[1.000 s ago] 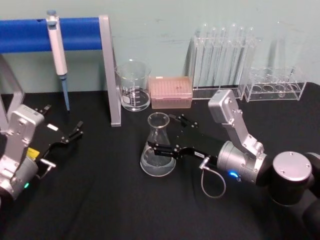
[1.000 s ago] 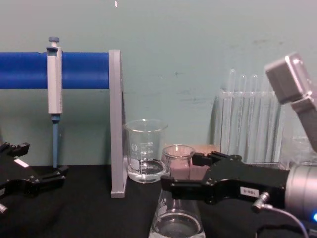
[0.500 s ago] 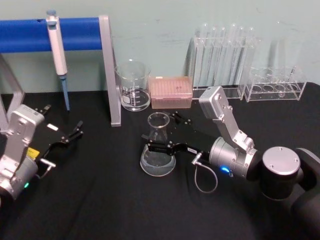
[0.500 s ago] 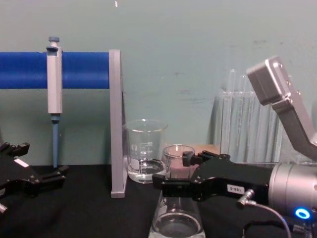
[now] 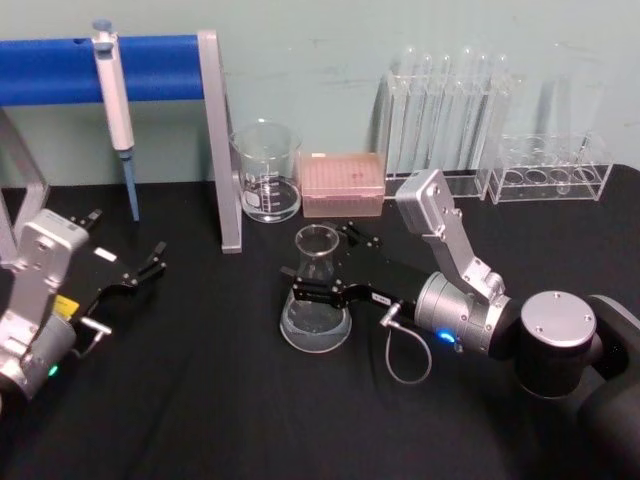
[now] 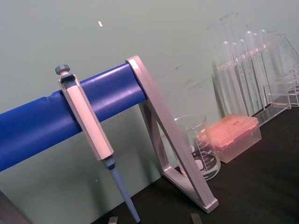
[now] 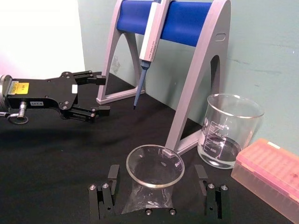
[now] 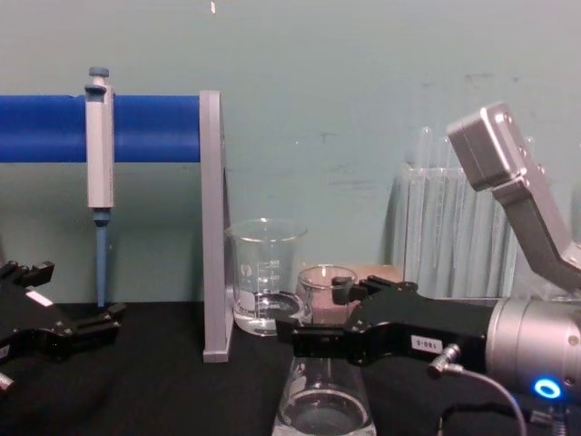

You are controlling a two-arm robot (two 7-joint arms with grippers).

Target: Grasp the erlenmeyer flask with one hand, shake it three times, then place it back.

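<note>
The erlenmeyer flask (image 5: 316,296) stands upright on the black table, mid-front, with a little clear liquid in its base. My right gripper (image 5: 322,265) is open, one finger on each side of the flask's neck. In the right wrist view the flask's rim (image 7: 155,166) sits between the two fingers (image 7: 106,195) with a gap on both sides. The chest view shows the right gripper (image 8: 325,313) level with the flask's neck (image 8: 325,289). My left gripper (image 5: 140,270) rests open at the far left, well away from the flask, and it appears as the left gripper (image 7: 88,95) in the right wrist view.
A glass beaker (image 5: 267,170) and a pink tip box (image 5: 341,184) stand just behind the flask. A pipette (image 5: 115,100) hangs on the blue-bar stand (image 5: 222,150) at back left. Test tube racks (image 5: 445,120) line the back right.
My right gripper has slid leftward so its open fingers now reach further around the flask's neck. The flask and the left arm have not moved.
</note>
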